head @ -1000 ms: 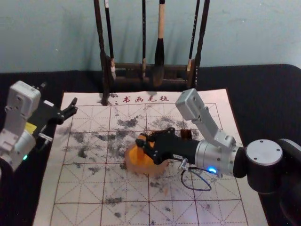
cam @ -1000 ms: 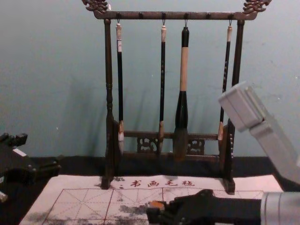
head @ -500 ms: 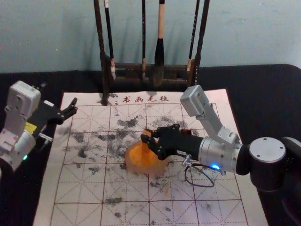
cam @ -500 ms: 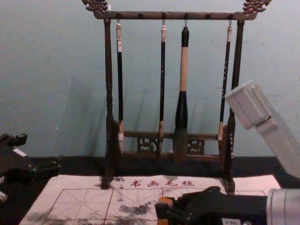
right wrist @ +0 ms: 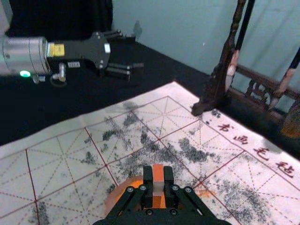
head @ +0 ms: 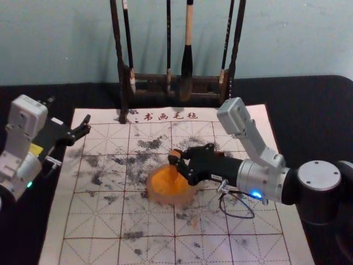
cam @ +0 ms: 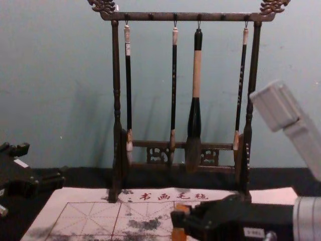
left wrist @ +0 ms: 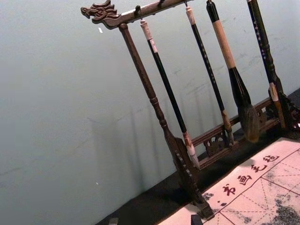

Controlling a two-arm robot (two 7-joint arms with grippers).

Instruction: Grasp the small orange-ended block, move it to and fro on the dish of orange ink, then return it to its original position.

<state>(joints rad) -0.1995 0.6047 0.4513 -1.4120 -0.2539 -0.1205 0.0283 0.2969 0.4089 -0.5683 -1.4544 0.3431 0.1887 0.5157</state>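
Block shifted rightward since the earlier frame, clamped in the right tool, held at the orange ink dish's right side (contact cannot be told), left tool parked leftward, fingers spread.

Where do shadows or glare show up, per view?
Chest view: soft shadows on the wall behind and left of the brush rack. Left wrist view: faint streaky shadows there too. Head view: blue light glows on the right arm, green light on the left.
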